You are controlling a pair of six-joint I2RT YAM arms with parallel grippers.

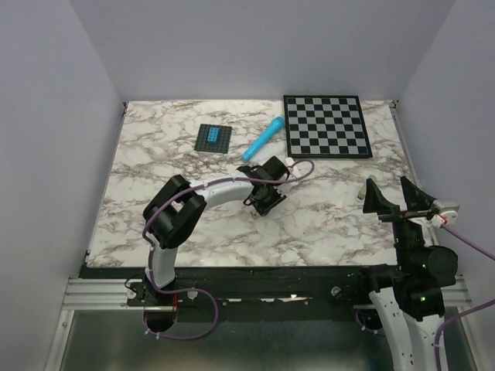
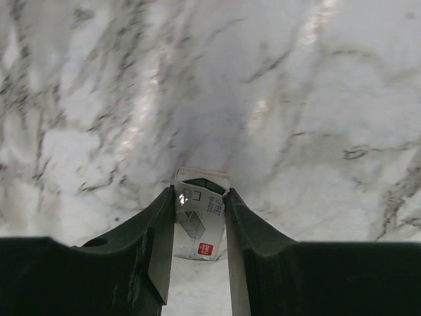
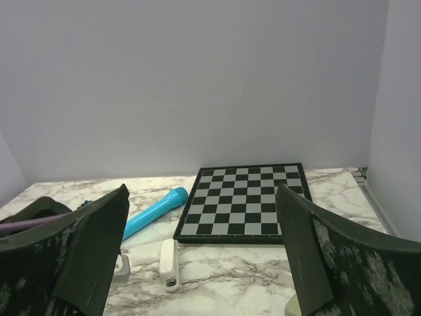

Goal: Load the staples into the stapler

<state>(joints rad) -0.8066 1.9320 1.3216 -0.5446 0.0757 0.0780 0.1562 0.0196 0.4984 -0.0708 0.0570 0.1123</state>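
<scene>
A small white staples box [image 2: 200, 224], printed with a staple drawing and a red logo, sits between the fingertips of my left gripper [image 2: 200, 192]. Both pads touch its sides, and its far end is open and dark inside. In the top view the left gripper [image 1: 263, 201] points down at the middle of the marble table. The cream-white stapler [image 3: 169, 263] lies flat just in front of the chessboard's near left corner. In the top view only a bit of the stapler [image 1: 288, 161] shows beside the left wrist. My right gripper [image 3: 200, 197] is wide open and holds nothing, hovering at the table's right side [image 1: 393, 193].
A chessboard [image 1: 325, 126] lies at the back right. A bright blue cylinder [image 1: 261, 139] lies to its left, and a dark pad with a blue block [image 1: 213, 137] further left. A small cream object [image 3: 293, 306] sits by my right finger. Grey walls enclose the table.
</scene>
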